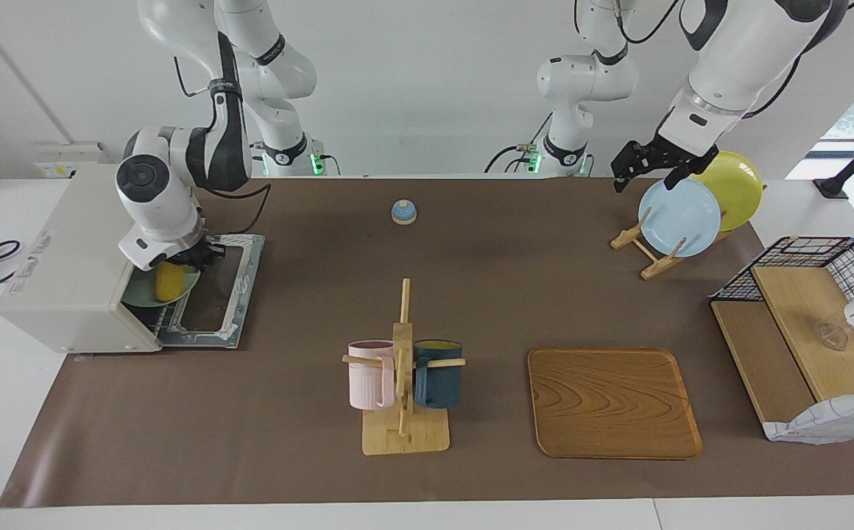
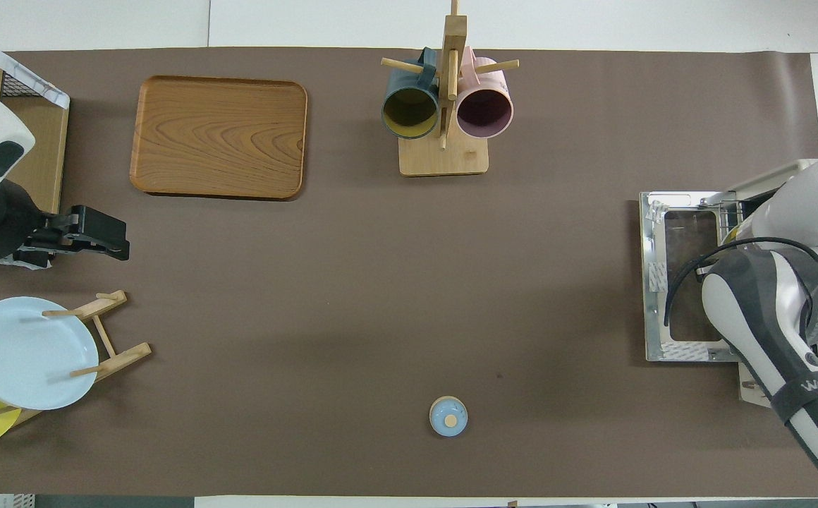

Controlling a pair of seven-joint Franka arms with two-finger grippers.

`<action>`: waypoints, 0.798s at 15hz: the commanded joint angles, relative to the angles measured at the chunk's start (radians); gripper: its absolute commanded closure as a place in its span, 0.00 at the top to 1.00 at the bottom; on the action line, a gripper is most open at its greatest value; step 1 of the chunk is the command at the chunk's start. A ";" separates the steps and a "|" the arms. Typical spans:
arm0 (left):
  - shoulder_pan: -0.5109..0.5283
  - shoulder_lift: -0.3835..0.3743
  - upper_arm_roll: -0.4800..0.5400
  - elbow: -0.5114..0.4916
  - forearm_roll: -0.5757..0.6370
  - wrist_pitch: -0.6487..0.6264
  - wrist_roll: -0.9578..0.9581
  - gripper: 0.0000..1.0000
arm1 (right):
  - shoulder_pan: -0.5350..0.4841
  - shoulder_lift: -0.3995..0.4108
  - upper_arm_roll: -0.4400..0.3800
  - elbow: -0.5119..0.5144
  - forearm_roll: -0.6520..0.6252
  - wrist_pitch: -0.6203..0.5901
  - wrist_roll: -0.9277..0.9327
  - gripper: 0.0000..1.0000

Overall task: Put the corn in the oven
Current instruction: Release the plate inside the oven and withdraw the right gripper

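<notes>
So the right gripper is down at the mouth of the oven, which sits at the right arm's end of the table with its door folded flat. The corn is right there under the wrist, resting on a greenish plate that sits on the rack just inside the opening. I honestly can't tell whether the fingers are clamped on the corn or already let go, the wrist blocks them in the facing view and the arm covers the whole spot from overhead. My guess on handling: the cob looks light and stiff, likely a plastic toy, so weight is no issue, but it's round, tapered and probably slick, so it'll want to roll or squirt out of 2 flat fingers. I'd pinch it across the thick middle, not near the narrow tip, and set it down gently (a cob on a plate will roll if dropped). The left gripper waits in the air over the plate rack, fingers wide open, holding nothing.
</notes>
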 commanded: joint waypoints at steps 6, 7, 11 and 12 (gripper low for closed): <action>0.013 -0.014 -0.010 -0.007 0.018 0.003 0.008 1.00 | -0.031 0.008 0.006 -0.005 -0.007 0.009 -0.032 0.16; 0.012 -0.014 -0.010 -0.007 0.018 0.003 0.008 1.00 | -0.030 0.008 0.008 0.005 -0.001 0.000 -0.032 0.16; 0.013 -0.014 -0.010 -0.007 0.018 0.001 0.008 1.00 | -0.028 0.008 0.011 0.044 0.037 -0.054 -0.032 0.15; 0.013 -0.014 -0.010 -0.007 0.018 0.003 0.008 1.00 | -0.028 0.009 0.019 0.063 0.042 -0.077 -0.032 0.15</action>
